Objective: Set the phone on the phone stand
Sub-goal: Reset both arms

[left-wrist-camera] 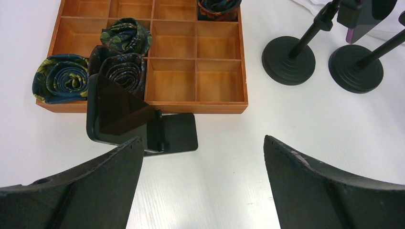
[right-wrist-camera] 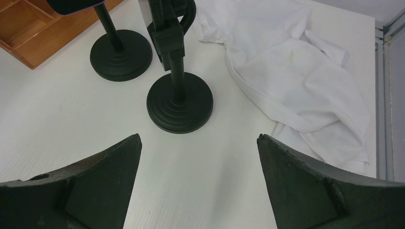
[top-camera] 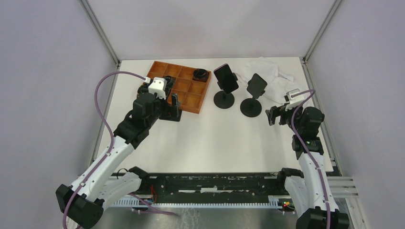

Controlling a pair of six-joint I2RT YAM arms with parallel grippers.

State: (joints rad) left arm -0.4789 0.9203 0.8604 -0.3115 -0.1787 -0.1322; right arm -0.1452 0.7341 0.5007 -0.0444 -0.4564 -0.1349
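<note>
Your left gripper and right gripper are hanging wide open, empty. The phone is leaning on a low stand toward the table's far-left corner; your left finger is clear of it.

A phone is carried on the phone stand beside the wooden tray; a second stand is set just alongside.

A white worktop is enclosed by pale grey walls, joined at the corners by metal posts.
</note>
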